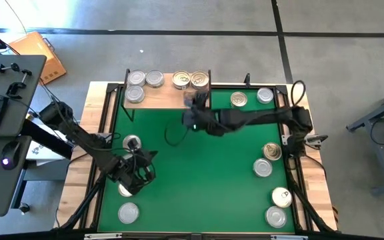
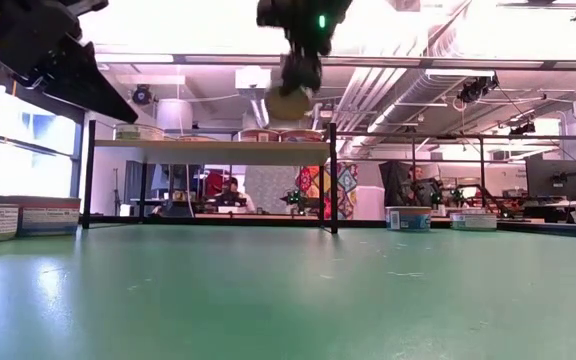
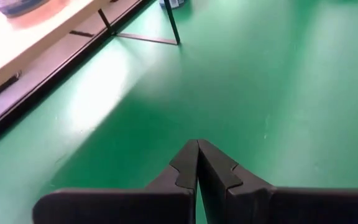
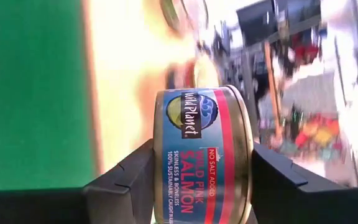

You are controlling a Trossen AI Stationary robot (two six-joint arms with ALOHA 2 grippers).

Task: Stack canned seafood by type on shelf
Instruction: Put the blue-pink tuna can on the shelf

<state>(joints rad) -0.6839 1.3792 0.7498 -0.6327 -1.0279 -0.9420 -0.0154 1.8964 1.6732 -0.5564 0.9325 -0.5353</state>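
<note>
The right gripper point(image 4: 201, 177) is holding a salmon can point(image 4: 202, 152) clamped between its fingers, gripping it across its flat ends, so the label is showing between the pads. In the high view this arm is reaching across to the shelf point(image 1: 159, 99) at the far edge of the bench point(image 1: 199, 167), and the gripper is hanging above the shelf's right end, just by the two gold-lidded cans point(image 1: 191, 81) already sitting there. Three silver-lidded cans point(image 1: 141, 83) are grouped at the shelf's left end. More cans are waiting on the mat: two near the far right corner, four down the right edge, and a few by the left arm.

The left gripper point(image 3: 197, 168) is hovering well above the mat near the left edge, fingers pressed together and holding nothing.

The step in hand looks like placing the held can with its own kind. To do it well, the right arm should be matching the lid to the correct group before lowering, keeping the can level, centring it squarely over a matching can or a bare patch of board, and spreading its fingers only once the can is seated, so neighbours are not nudged off the edge.
</note>
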